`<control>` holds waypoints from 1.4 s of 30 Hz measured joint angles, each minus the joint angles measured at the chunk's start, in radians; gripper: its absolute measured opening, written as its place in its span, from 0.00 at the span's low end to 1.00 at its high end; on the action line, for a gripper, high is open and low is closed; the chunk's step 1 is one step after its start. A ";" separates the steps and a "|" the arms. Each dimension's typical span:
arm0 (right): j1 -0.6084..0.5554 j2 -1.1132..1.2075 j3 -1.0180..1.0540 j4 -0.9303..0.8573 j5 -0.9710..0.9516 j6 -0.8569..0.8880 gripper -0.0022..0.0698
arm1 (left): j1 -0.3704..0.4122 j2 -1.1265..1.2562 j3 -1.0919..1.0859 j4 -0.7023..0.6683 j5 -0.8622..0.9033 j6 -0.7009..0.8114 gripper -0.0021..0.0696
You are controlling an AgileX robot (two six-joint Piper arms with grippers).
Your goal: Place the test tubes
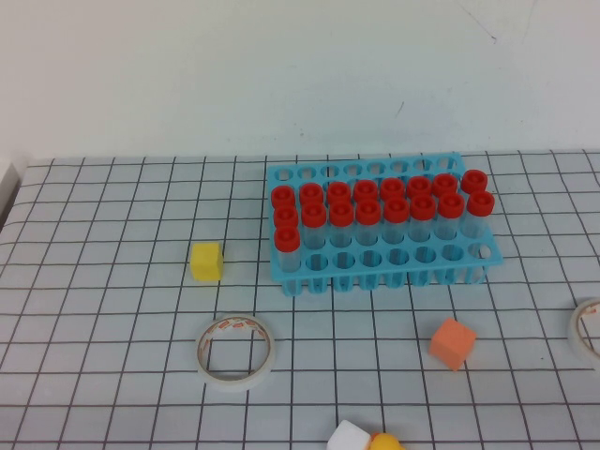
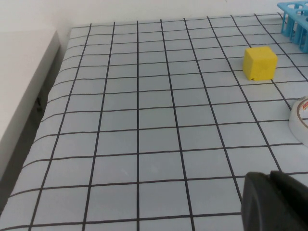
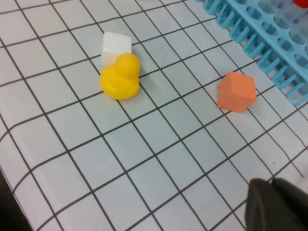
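Duck near right pincer, cube near left pincer — both closed, empty, unseen overhead.

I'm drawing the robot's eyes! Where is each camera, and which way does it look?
High view: raised on the robot's side, looking down at the rack; no arm shows.
Left wrist view: on the left arm, facing the yellow cube; shut left gripper above the table.
Right wrist view: on the right arm, facing the duck and orange cube; shut right gripper above the table.
Shared: high view shows both cubes too.
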 joint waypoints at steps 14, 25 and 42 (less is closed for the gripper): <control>-0.391 -0.153 0.000 0.007 -0.029 -0.052 0.03 | 0.000 0.000 0.000 -0.001 0.002 0.001 0.03; -0.784 -0.345 0.283 0.136 -0.258 -0.048 0.03 | 0.000 0.000 0.000 -0.001 0.002 0.000 0.03; -0.835 -0.347 0.409 0.164 -0.348 0.078 0.03 | 0.000 0.000 0.000 -0.004 0.002 -0.002 0.03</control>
